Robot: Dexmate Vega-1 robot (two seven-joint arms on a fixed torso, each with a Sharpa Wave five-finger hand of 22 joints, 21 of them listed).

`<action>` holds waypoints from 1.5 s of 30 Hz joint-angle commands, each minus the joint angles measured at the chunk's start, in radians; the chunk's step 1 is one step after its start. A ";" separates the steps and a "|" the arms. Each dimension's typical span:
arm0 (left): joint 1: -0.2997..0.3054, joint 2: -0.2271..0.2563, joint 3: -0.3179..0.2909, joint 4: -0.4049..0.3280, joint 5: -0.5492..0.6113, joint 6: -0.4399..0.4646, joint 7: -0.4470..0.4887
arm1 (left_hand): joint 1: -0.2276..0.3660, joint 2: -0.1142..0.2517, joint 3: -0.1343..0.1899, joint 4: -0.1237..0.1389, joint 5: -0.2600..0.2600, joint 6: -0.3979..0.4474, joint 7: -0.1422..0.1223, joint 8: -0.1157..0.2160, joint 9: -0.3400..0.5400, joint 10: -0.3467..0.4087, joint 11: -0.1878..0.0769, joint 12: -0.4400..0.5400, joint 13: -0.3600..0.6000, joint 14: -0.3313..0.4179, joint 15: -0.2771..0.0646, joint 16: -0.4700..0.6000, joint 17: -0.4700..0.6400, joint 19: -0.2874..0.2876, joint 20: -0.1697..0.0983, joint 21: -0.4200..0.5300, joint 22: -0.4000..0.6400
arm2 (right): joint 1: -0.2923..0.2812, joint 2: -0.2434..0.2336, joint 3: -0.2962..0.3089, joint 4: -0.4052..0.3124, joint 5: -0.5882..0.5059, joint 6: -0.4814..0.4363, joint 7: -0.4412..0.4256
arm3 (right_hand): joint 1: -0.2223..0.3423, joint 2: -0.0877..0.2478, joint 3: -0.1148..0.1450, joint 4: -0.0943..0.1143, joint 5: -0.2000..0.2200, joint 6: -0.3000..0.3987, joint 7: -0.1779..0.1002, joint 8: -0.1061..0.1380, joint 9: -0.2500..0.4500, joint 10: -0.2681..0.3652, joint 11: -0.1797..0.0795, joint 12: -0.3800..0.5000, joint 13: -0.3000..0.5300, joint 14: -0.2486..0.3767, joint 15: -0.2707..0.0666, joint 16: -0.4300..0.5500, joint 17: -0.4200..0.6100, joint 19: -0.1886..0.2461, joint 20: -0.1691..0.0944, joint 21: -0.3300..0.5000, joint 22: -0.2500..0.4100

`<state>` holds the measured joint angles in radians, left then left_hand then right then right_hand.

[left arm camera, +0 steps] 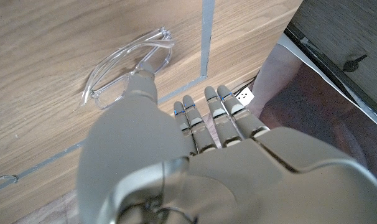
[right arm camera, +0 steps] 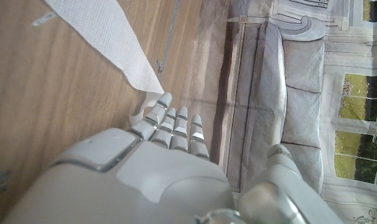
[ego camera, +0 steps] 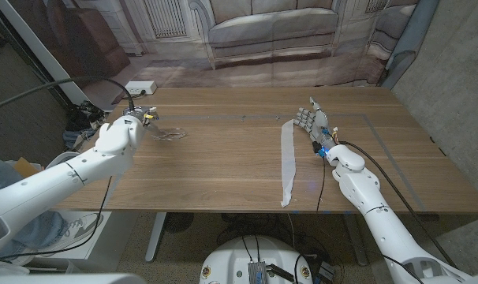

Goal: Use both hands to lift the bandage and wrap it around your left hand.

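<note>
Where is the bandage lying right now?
In the head view the bandage lies stretched flat on the table, right of centre, running from beside the right hand to the near edge. No hand holds it.

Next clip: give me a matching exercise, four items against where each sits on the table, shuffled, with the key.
Items:
1. bandage
2. glasses
3. left hand
4. right hand

Places:
A. just left of the glasses
B. beside the bandage's far end
C. long white strip running from mid-table to the near edge
D. clear frame on the wood, left half of the table

Pairs: 1-C, 2-D, 3-A, 4-B
</note>
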<state>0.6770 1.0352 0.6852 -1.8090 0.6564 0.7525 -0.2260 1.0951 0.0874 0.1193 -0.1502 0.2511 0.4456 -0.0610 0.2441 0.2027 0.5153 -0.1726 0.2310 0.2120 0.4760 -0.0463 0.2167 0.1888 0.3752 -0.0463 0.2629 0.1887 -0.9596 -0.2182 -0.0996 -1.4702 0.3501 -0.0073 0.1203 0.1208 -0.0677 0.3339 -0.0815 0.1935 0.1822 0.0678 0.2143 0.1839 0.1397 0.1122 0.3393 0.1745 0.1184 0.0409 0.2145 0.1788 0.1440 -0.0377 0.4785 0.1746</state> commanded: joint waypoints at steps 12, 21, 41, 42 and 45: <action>-0.048 -0.028 0.068 0.079 -0.060 -0.039 0.036 | 0.005 -0.001 0.000 0.009 -0.016 0.017 0.003 0.003 0.001 0.007 0.004 -0.001 0.003 0.004 -0.086 -0.004 0.006 0.002 -0.021 -0.001 0.003 | 0.006 0.010 -0.002 0.010 -0.008 -0.015 -0.009 | 0.000 0.012 -0.007 -0.002 0.007 0.008 0.001 -0.002 0.002 0.014 0.004 -0.008 0.005 0.011 0.003 -0.004 0.005 0.006 -0.013 -0.008 0.002; -0.054 -0.025 0.077 0.096 -0.071 -0.055 0.052 | 0.008 0.001 0.001 0.011 -0.020 0.016 0.003 0.000 0.001 0.008 0.003 -0.003 0.003 0.004 -0.087 -0.006 0.006 0.001 -0.019 -0.002 0.003 | 0.010 0.014 -0.007 0.013 -0.013 -0.024 -0.013 | 0.000 0.013 -0.008 -0.002 0.007 0.010 0.000 -0.003 0.002 0.015 0.002 -0.011 0.006 0.011 0.003 -0.005 0.005 0.007 -0.013 -0.012 0.002; -0.036 -0.058 0.067 0.154 -0.134 -0.099 0.123 | 0.019 0.008 0.006 0.013 -0.028 0.041 -0.004 0.005 0.001 0.032 -0.005 0.001 0.004 0.024 -0.092 -0.003 0.006 0.014 -0.022 0.000 0.003 | 0.016 0.019 -0.017 0.014 -0.021 -0.041 -0.018 | 0.000 0.014 -0.010 -0.002 0.007 0.011 -0.002 -0.005 0.002 0.017 0.001 -0.018 0.006 0.013 0.004 -0.007 0.006 0.009 -0.011 -0.019 0.003; -0.036 -0.065 0.067 0.158 -0.136 -0.089 0.125 | 0.020 0.009 0.006 0.013 -0.029 0.042 -0.004 0.004 0.001 0.032 -0.003 0.000 0.004 0.028 -0.093 -0.001 0.006 0.013 -0.021 0.000 0.003 | 0.017 0.019 -0.017 0.014 -0.022 -0.042 -0.018 | 0.000 0.014 -0.010 -0.002 0.007 0.011 -0.002 -0.006 0.002 0.017 0.001 -0.018 0.006 0.013 0.004 -0.008 0.006 0.009 -0.011 -0.019 0.003; -0.038 -0.076 0.072 0.178 -0.143 -0.110 0.134 | 0.023 0.011 0.008 0.013 -0.030 0.048 -0.003 0.005 0.002 0.042 -0.004 0.002 0.004 0.029 -0.095 -0.002 0.006 0.017 -0.022 0.001 0.003 | 0.022 0.019 -0.020 0.017 -0.023 -0.049 -0.017 | 0.000 0.014 -0.011 -0.003 0.007 0.011 -0.002 -0.006 0.002 0.017 0.001 -0.019 0.006 0.013 0.005 -0.008 0.006 0.009 -0.011 -0.021 0.003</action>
<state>0.6357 0.9858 0.7571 -1.6715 0.5405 0.6697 -0.1234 1.1086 0.1006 0.1219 -0.1364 0.2213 0.4828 -0.0659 0.2441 0.2024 0.5475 -0.1734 0.2310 0.2117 0.4949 -0.0479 0.2167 0.1933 0.3804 -0.0407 0.2629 0.1885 -0.9449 -0.2009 -0.1137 -1.4537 0.3316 -0.0411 0.1047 0.1166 -0.0636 0.3297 -0.0856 0.1935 0.1821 0.0678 0.2102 0.1837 0.1487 0.1138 0.3245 0.1799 0.1237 0.0461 0.2068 0.1788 0.1440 -0.0377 0.4609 0.1744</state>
